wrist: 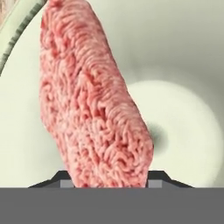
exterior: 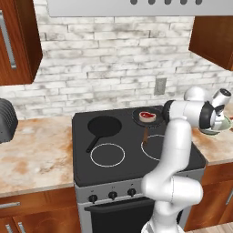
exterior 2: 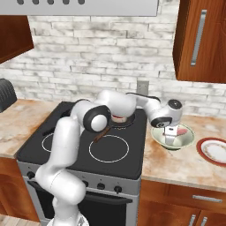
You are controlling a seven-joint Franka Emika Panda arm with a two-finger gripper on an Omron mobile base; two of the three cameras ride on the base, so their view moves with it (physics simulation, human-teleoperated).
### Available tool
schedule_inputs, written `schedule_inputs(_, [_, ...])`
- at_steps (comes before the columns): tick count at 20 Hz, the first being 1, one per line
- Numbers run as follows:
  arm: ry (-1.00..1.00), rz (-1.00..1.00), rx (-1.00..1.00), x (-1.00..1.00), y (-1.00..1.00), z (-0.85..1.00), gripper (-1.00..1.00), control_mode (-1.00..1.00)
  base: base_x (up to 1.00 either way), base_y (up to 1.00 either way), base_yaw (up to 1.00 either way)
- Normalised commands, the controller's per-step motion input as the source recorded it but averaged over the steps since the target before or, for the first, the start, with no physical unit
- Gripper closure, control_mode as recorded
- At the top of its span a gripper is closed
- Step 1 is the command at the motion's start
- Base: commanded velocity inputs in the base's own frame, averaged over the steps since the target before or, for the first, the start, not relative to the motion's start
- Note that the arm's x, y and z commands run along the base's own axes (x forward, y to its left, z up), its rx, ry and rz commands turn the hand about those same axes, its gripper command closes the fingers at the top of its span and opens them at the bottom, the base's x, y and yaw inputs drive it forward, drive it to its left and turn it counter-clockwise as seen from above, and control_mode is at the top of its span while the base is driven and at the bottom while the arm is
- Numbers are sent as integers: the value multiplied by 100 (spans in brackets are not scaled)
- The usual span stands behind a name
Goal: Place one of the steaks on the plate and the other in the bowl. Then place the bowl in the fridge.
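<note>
**Gripper holding the pale steak inside the bowl**

The gripper [exterior 2: 170, 132] reaches down into the bowl [exterior 2: 187, 140] on the counter right of the stove. Its jaws stand partly open, closed on the pale pink steak [wrist: 94, 105], whose near end sits between the two fingertips [wrist: 61, 178]; the bowl's pale floor lies directly beneath. The deeper red steak [exterior: 146, 115] lies in a dark pan [exterior: 138, 119] on the stove's rear burner. The red-rimmed plate [exterior 2: 204, 152] sits just right of the bowl.

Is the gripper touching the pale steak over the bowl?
Touching. In the hand view the pale pink steak sits between the gripper fingertips, above the bowl.
</note>
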Motion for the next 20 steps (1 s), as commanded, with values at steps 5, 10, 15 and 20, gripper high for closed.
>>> schedule_inputs(5, [-18, -3, 4, 0, -3, 8, -100, -100, 0, 0, 0])
schedule_inputs(10, [-20, 0, 0, -3, 0, 12, -100, -100, 0, 0, 0])
schedule_inputs(15, [-12, 6, -5, -39, 18, 53, -100, -100, 0, 0, 0])
schedule_inputs(20, [-1, 10, -21, -31, 60, 58, -100, -100, 0, 0, 0])
